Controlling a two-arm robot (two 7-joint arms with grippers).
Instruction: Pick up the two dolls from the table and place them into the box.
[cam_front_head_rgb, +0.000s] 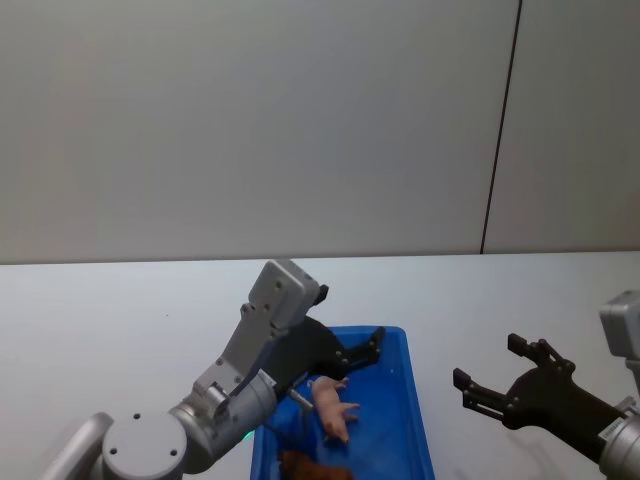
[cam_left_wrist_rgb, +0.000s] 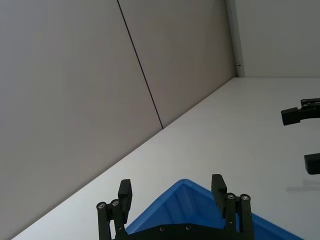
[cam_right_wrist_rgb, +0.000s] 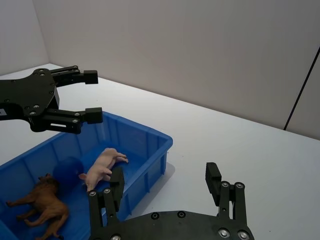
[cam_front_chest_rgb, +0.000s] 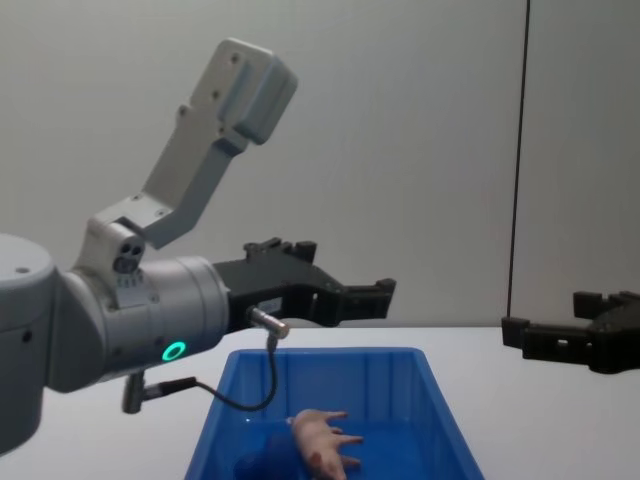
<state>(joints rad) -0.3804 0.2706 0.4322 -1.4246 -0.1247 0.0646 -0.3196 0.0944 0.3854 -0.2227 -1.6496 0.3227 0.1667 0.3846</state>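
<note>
- A bare test room or lab, not a home.
- A plain white surface (cam_front_head_rgb: 120, 300) runs wide and uncluttered to the back wall.
- The wall (cam_front_head_rgb: 250, 120) is smooth grey panelling, split by a thin dark vertical seam (cam_front_head_rgb: 500, 130).
- No furniture, decoration or household goods stand around.

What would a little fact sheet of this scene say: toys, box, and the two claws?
Pink pig: lying on its side inside the box
Brown animal toy: also inside the box
Box: blue bin on the white table
Left gripper: open, empty, above the box
Right gripper: open, empty, beside the box over the table
Toys remaining on table: none visible
</note>
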